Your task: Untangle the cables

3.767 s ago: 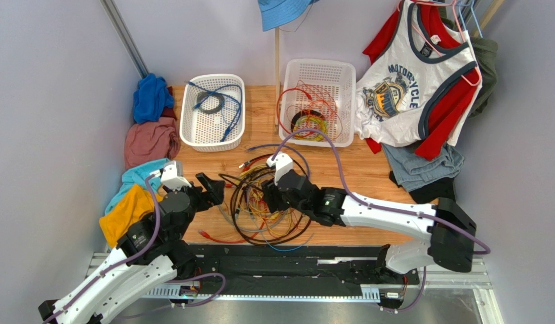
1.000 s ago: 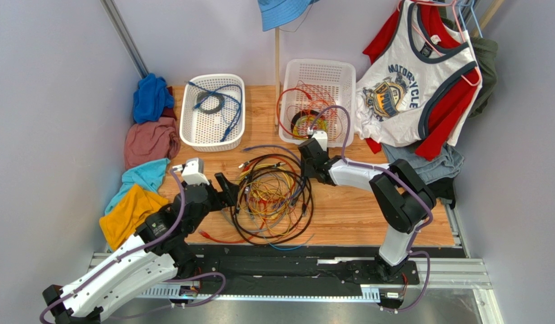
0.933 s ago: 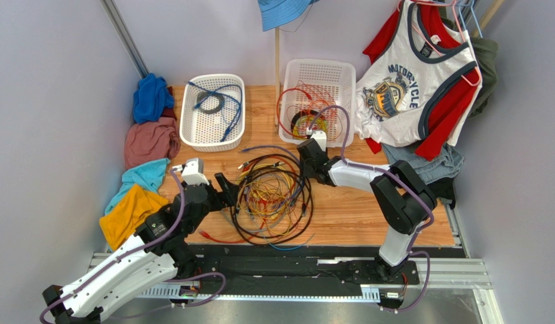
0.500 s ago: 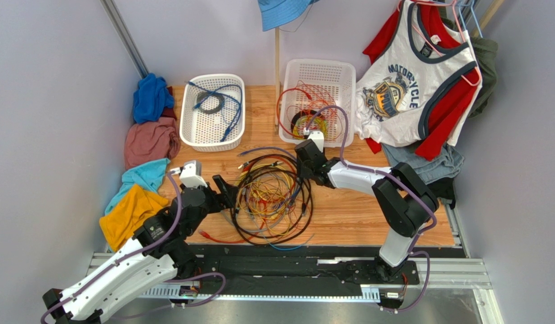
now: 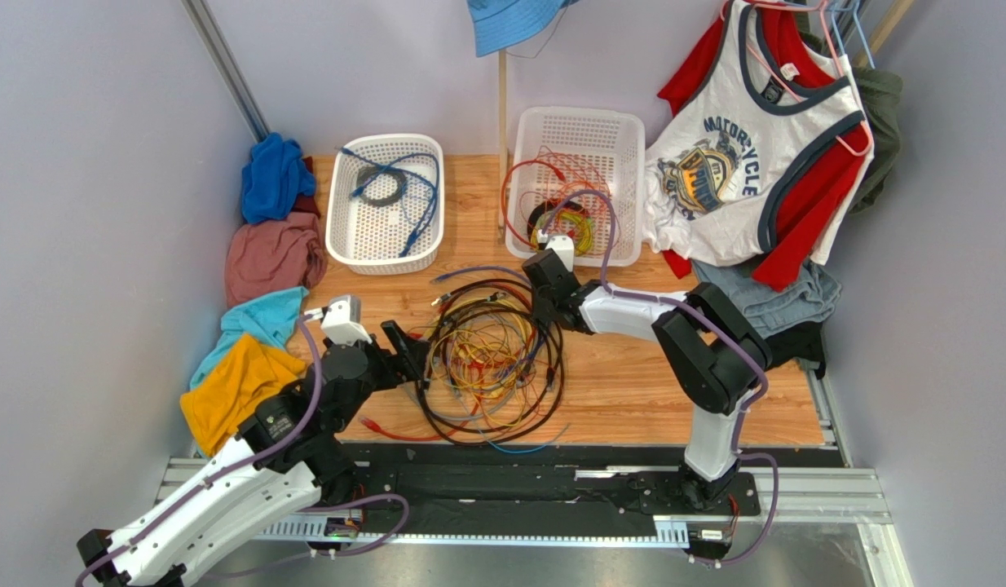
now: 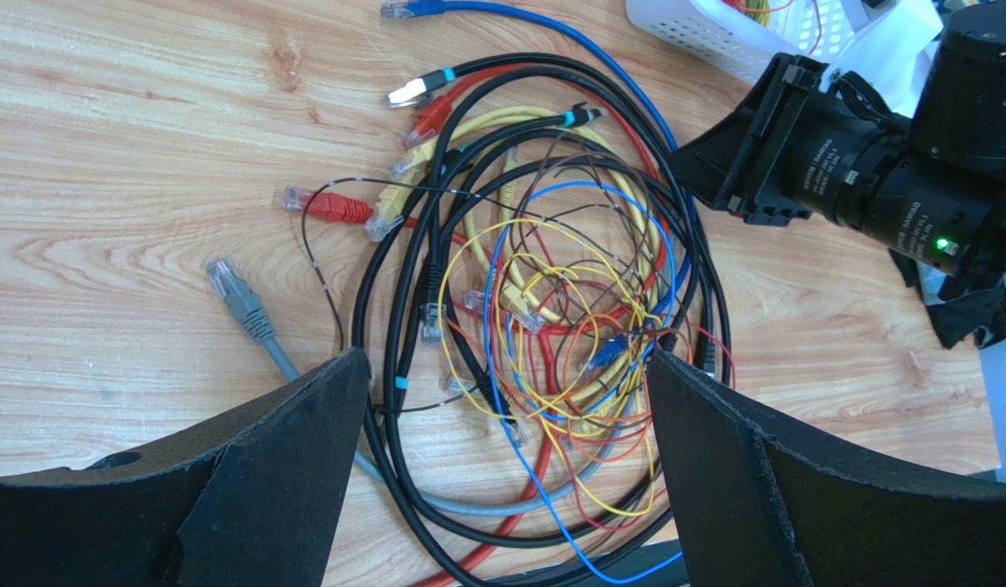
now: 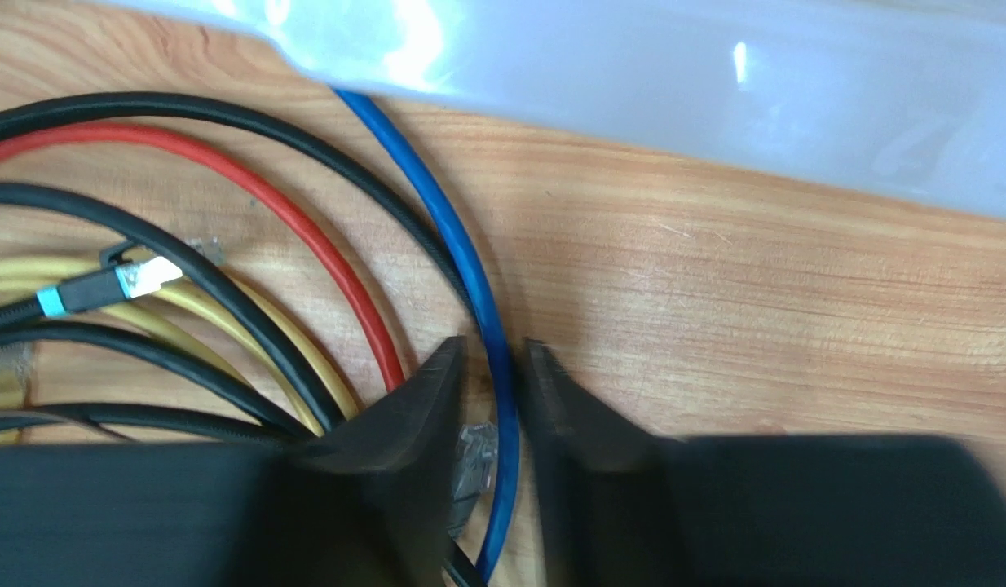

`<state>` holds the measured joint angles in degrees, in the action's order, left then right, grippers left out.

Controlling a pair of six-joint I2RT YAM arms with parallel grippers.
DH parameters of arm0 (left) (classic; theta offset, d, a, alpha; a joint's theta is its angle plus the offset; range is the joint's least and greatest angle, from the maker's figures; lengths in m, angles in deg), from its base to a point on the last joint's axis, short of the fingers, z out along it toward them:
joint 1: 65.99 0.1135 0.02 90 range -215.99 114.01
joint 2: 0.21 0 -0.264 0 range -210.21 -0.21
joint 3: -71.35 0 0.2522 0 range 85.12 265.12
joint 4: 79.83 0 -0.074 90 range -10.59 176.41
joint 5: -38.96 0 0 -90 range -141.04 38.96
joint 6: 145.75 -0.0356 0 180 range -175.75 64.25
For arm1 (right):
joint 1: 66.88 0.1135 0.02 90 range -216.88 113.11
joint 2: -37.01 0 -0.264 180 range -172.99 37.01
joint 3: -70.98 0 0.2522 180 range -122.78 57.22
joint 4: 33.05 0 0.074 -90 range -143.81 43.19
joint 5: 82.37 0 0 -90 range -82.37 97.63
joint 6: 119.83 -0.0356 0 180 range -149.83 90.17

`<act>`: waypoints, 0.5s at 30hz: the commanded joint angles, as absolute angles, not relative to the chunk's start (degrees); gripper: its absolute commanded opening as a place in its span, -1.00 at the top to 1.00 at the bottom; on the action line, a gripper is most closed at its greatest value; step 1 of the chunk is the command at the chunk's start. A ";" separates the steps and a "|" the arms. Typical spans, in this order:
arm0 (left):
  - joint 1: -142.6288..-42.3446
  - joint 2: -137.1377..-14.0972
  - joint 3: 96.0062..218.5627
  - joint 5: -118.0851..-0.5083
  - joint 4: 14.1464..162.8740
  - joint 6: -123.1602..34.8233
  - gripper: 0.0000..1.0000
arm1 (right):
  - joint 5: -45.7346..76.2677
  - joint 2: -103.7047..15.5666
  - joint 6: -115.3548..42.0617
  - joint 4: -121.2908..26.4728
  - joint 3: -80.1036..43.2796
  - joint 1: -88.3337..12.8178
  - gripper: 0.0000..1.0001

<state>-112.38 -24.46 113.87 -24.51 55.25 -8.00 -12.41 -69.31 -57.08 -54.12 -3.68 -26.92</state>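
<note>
Only the overhead view is taking in the surroundings. The wooden tabletop (image 5: 630, 379) is carrying everything, and a motorcycle-print tank top (image 5: 728, 159) is hanging at the far right. Crumpled cloths (image 5: 269, 257) are piling up along the left edge, and two white baskets are sitting at the far side. The left basket (image 5: 344, 245) is holding a loose blue wire and a small dark ring coil (image 5: 379, 186). The right basket (image 5: 630, 137) is holding a yellow-green coil (image 5: 567, 228) among thin red wires. The cables (image 5: 490, 361) are lying in a round tangle mid-tabletop, between the two tools.

The left tool (image 5: 401, 352) is hovering at the tangle's left rim. Its wrist view is showing what the overhead cannot: the jaws are standing wide apart, gripping nothing. Below them, black loops are ringing thinner yellow, blue, red and orange wires. A red plug (image 6: 337, 206) and a grey plug (image 6: 236, 294) are poking out onto bare wood.

The right tool (image 5: 533, 272) is reaching the tangle's far edge, just near of the right basket. From above its jaws are too small to read. The right wrist view is showing them standing close on either side of a blue cable (image 7: 465, 245), with a red cable (image 7: 288, 210) curving just beside. Whether they are pinching the blue cable, I cannot tell.
</note>
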 commanded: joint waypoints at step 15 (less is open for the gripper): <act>-112.13 -24.03 116.93 -21.42 56.17 -10.22 -0.86 | -20.68 -38.61 -54.88 -54.81 5.46 -18.90 1.00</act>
